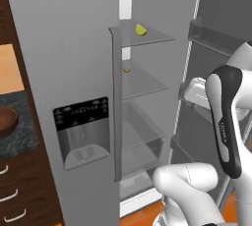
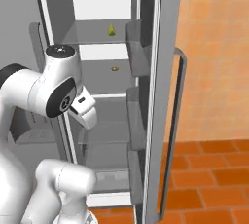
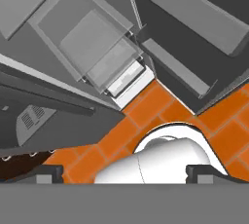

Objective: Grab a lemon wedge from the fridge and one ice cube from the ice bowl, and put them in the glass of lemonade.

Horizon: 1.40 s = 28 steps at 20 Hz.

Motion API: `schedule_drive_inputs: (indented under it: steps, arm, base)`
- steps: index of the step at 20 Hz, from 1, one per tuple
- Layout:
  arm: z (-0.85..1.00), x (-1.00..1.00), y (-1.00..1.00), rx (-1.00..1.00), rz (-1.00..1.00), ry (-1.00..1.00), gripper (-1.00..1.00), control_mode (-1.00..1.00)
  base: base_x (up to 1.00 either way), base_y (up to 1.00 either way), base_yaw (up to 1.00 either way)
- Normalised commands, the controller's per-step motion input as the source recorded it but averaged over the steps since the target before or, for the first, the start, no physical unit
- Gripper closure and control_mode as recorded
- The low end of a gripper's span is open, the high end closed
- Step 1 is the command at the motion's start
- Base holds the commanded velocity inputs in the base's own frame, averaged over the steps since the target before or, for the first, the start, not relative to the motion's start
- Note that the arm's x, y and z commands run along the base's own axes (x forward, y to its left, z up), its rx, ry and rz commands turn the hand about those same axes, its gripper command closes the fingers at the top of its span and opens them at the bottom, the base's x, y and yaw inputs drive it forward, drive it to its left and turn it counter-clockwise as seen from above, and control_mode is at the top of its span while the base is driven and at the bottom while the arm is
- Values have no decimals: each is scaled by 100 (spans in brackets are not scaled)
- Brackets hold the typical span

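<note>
Gripper (image 3: 124,173): your fingers are spread wide, nothing between, aimed down at floor.
Fridge (image 1: 64,48): right door open.
Lemon wedge (image 1: 141,30): top shelf (image 1: 152,38), well above your hand; orientation too small to tell.
Ice bowl (image 1: 7,122): on counter, left.

No words, brands or numbers can be read. The black dispenser panel (image 1: 81,114) on the left door of the fridge (image 1: 59,48) carries rows of tiny pale marks, too small to make out.
</note>
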Motion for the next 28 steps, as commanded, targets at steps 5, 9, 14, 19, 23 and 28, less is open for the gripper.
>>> schedule_drive_inputs:
  steps: [5,9,14,19,23,28]
  arm:
    - [0,0,0,0,0,0,-100,100]
    - [0,0,0,0,0,0,-100,100]
    - [0,0,0,0,0,0,-100,100]
    - [0,0,0,0,0,0,-100,100]
    - [0,0,0,0,0,0,-100,100]
    - [0,0,0,0,0,0,-100,100]
  base:
    - [58,53,-21]
    - [92,19,-9]
    - [93,-2,0]
    - [83,-68,19]
    - [32,-8,13]
    - [47,52,-19]
